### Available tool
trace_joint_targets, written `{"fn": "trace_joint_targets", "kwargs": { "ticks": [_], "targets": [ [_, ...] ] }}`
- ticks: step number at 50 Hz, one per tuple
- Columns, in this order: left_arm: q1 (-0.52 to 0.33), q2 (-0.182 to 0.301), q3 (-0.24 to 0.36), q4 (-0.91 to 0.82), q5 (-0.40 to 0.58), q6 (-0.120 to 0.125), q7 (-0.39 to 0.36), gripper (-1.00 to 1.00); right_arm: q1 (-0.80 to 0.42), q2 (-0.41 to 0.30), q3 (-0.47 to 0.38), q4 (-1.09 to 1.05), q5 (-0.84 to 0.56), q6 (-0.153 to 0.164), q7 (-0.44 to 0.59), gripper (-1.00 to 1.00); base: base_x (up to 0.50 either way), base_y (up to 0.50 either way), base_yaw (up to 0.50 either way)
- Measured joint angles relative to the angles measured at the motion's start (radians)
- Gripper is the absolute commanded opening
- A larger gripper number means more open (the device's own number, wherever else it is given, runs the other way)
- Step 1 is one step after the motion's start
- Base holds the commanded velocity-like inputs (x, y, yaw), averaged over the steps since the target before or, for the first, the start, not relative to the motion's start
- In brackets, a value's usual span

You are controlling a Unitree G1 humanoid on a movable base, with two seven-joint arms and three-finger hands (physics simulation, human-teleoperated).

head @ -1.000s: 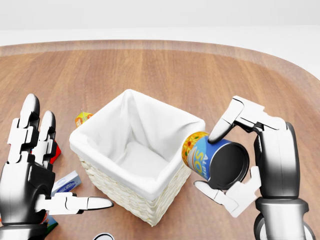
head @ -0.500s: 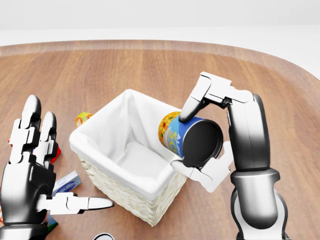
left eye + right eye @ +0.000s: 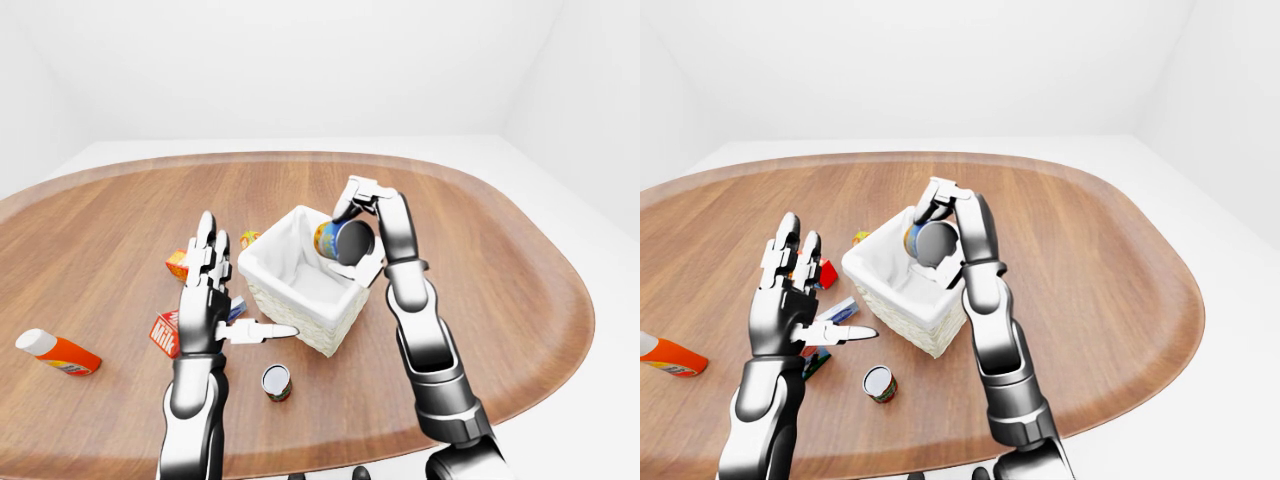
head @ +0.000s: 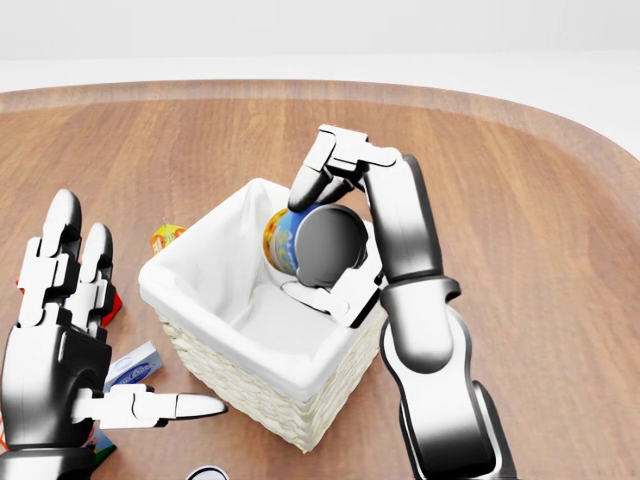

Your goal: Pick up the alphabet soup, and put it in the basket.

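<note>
Right hand (image 4: pixel 325 235) grasps the soup can (image 4: pixel 310 243), fingers clenched round its body, one above and others below. The can lies tilted on its side, dark end facing the camera, and is held over the basket (image 4: pixel 200 345), above the lined interior near its right wall in the head view. It does not rest on the basket floor; whether it touches the liner cannot be told.

Left hand (image 4: pixel 60 340) stands at the left of the basket, fingers spread and released, thumb (image 4: pixel 160 407) pointing toward the wicker wall, holding nothing.

The basket sits on the wooden table (image 3: pixel 500 260), white cloth liner folded over its rim.

Other items on the table, left-eye view: a milk carton (image 3: pixel 163 333) just beside the left hand, a small can (image 3: pixel 276 381) upright below the basket, a bottle (image 3: pixel 57 352) lying well apart at the far left, and two small packages (image 3: pixel 177 265) above the left hand, one (image 3: pixel 248 238) near the basket's upper-left corner.
</note>
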Motion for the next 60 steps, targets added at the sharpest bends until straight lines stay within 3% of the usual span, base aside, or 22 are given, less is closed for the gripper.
{"fn": "trace_joint_targets", "kwargs": {
  "ticks": [31,60],
  "targets": [
    [0.007,-0.002,-0.007,-0.007,0.003,0.000,0.002,1.00,-0.204,0.053,0.024,0.355,-0.142,0.000,0.021,-1.00,0.00,0.00,0.00],
    [0.005,-0.001,-0.006,0.002,0.002,0.000,0.000,1.00,-0.275,0.044,0.023,0.530,-0.300,0.000,0.112,-1.00,0.00,0.00,0.00]
  ]
}}
